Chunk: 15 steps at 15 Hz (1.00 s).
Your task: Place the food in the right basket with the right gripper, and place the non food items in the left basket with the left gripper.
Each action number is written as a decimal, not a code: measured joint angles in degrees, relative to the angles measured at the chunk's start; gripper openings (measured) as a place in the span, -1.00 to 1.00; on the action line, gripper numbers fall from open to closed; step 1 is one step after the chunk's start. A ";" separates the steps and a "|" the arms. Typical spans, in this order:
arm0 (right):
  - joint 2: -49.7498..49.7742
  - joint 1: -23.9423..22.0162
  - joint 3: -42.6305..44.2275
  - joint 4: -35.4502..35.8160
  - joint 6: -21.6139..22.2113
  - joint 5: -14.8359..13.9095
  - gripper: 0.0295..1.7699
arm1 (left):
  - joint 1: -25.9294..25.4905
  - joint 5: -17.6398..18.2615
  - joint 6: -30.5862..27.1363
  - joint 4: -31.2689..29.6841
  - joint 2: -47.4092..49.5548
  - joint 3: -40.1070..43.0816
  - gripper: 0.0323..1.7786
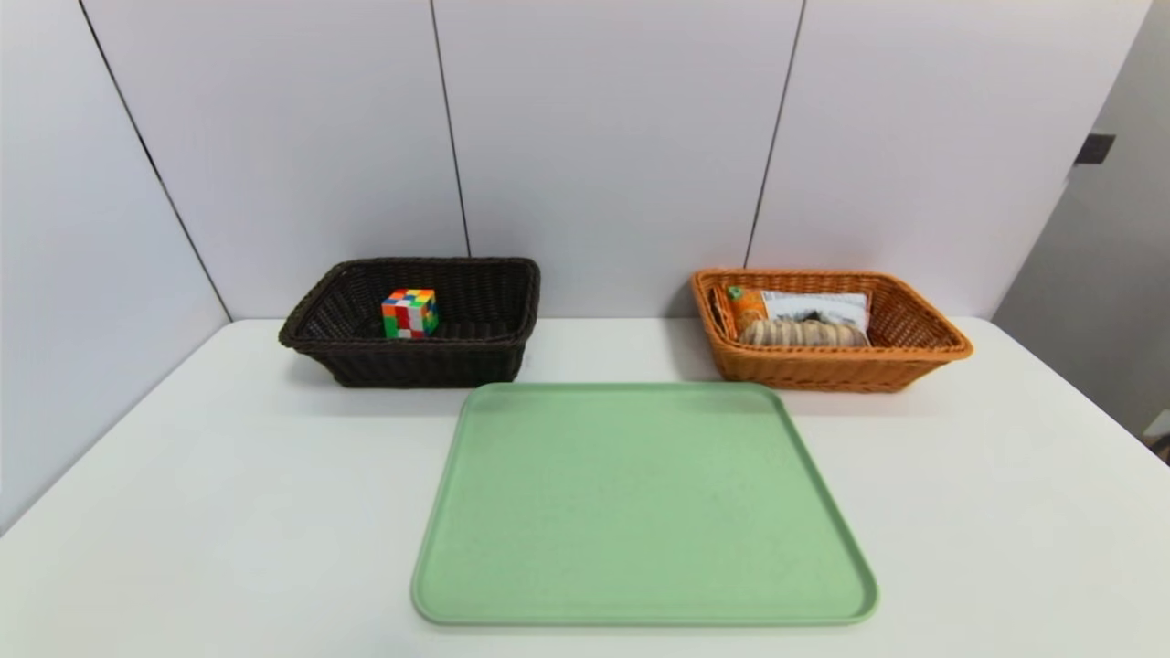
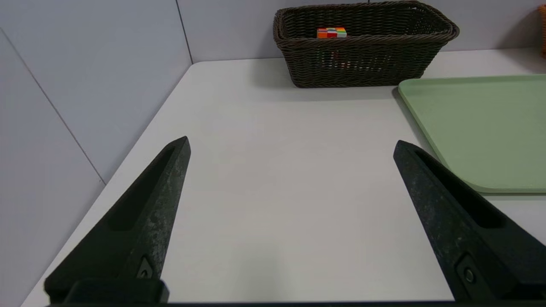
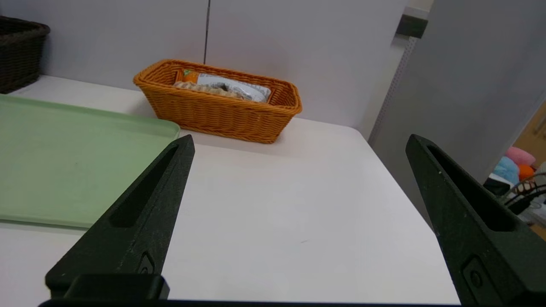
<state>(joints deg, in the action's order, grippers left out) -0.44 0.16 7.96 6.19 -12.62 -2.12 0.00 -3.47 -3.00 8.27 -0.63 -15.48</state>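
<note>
Lying inside the dark brown basket [image 1: 430,363] is the puzzle cube [image 1: 410,313], near its left end. In the orange-tan basket [image 1: 827,372], the striped bread roll [image 1: 803,334] rests in front of the snack bag [image 1: 816,310], and both are food. Between the two baskets and nearer to the robot, the green tray [image 1: 640,503] lies flat on the tabletop [image 1: 228,512], with nothing on it. The left claw [image 2: 292,145] is held above the tabletop on the left side of the tray, its two fingers wide apart and gripping nothing. The right claw [image 3: 300,136] is on the other side, also spread wide and without any object. I judge that the sorting is finished, or very near to it. The next move seems to need no grasp, only to keep both arms away from the baskets.
</note>
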 joint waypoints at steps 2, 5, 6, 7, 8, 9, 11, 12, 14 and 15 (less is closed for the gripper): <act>0.39 0.00 -5.40 7.01 -0.33 2.85 0.93 | 0.00 0.10 -0.33 -10.96 0.52 7.96 0.90; 0.51 0.00 -7.63 1.77 0.11 3.85 0.93 | 0.00 0.73 -0.41 -20.77 0.73 14.56 0.90; 0.51 0.00 -7.80 -2.51 0.79 4.27 0.93 | 0.00 1.39 -0.09 -18.46 0.74 14.97 0.90; 0.51 0.00 -7.89 -5.42 2.10 4.68 0.93 | 0.00 2.32 0.61 -14.70 0.74 15.30 0.90; 0.51 -0.02 -7.89 -6.22 3.86 4.73 0.93 | 0.00 2.71 1.55 -12.69 0.74 15.37 0.90; 0.51 0.00 -7.91 -6.30 5.77 4.62 0.93 | 0.00 3.10 2.18 -12.45 0.74 15.41 0.90; 0.51 0.02 -7.94 -6.38 8.94 3.96 0.93 | 0.00 2.90 2.79 -12.48 0.74 15.46 0.90; 0.51 0.00 -7.94 -6.29 10.19 3.52 0.93 | 0.00 2.63 3.60 -12.51 0.74 15.48 0.90; 0.51 0.00 -7.96 -6.29 11.24 2.72 0.93 | 0.00 2.32 4.78 -12.62 0.74 15.48 0.90; 0.51 0.00 -7.96 -6.29 11.78 2.69 0.93 | 0.00 2.22 4.89 -12.64 0.74 15.48 0.90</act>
<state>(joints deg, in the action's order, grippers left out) 0.07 0.16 0.00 -0.10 -0.84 0.57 0.00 -1.26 1.89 -4.38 0.11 0.00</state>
